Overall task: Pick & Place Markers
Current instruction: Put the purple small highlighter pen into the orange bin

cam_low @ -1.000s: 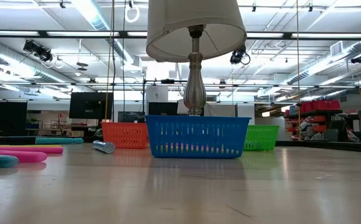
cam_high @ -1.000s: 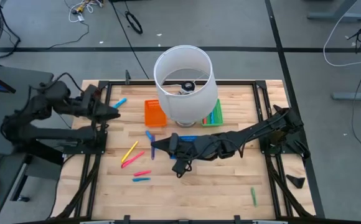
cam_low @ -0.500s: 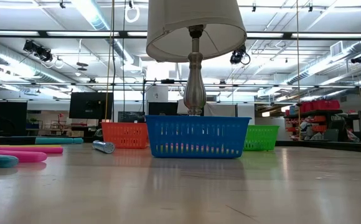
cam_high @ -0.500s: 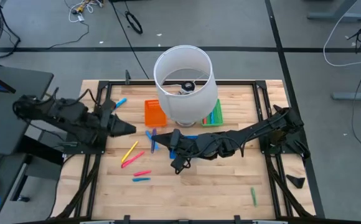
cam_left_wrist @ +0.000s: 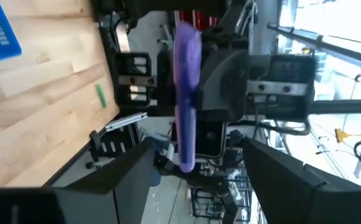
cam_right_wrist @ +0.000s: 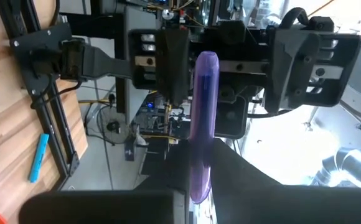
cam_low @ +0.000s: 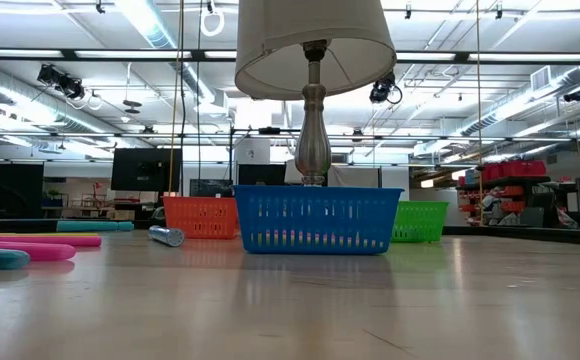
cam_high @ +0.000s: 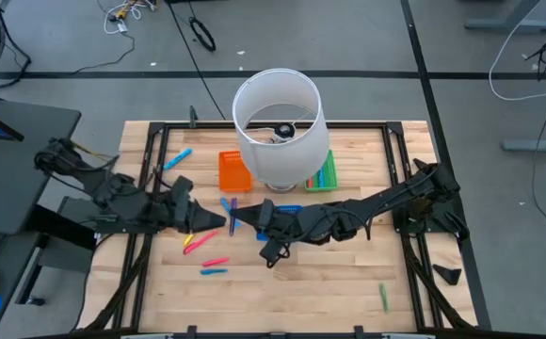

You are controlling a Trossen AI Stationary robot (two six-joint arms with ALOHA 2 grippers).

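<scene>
Advancing since earlier, left tool [cam_high: 218,222], fingers apart, faces right tool [cam_high: 235,219] clamped on thin purple marker [cam_right_wrist: 203,124].

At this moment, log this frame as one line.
phase: handover | right gripper: shut on purple marker | left gripper: open, facing it | blue tray: beside lamp

Lab: ceiling ducts [cam_low: 530,95], monitors [cam_low: 138,168]

Grey floor [cam_high: 56,38] with cables [cam_high: 200,34] is surrounding the table. Ceiling lights [cam_low: 150,22] are shining over monitors [cam_low: 138,169] and shelves [cam_low: 510,195].
</scene>
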